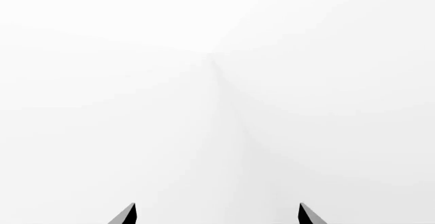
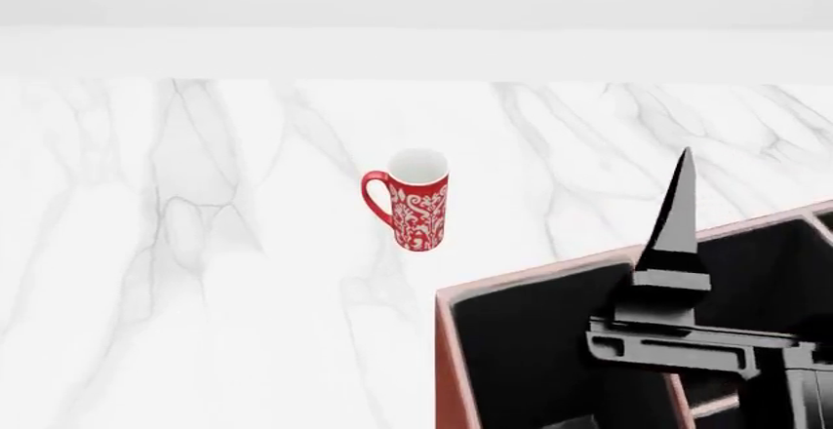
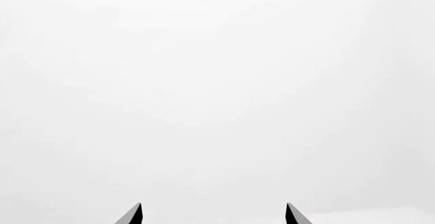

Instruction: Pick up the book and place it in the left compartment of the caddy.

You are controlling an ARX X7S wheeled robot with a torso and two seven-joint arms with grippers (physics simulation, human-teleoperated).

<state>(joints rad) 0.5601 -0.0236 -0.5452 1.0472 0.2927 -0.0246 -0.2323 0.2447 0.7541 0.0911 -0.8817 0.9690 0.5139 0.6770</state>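
The book is out of view in every frame. The caddy point(image 2: 540, 275), reddish-brown with pale rims and a black inside, fills the head view's lower right corner. Its left compartment point(image 2: 528, 361) is the wide black section nearest the mug. My right gripper point(image 2: 684, 161) rises in front of the caddy, fingers pointing up and seen edge-on. In the right wrist view the right gripper point(image 3: 213, 206) is open, its tips wide apart against blank white with nothing between them. The left gripper point(image 1: 217, 206) is likewise open and empty in its wrist view, and it does not show in the head view.
A red mug point(image 2: 416, 205) with a white pattern stands upright on the white marble counter point(image 2: 195, 253), left of and behind the caddy. A pale wall runs along the counter's far edge.
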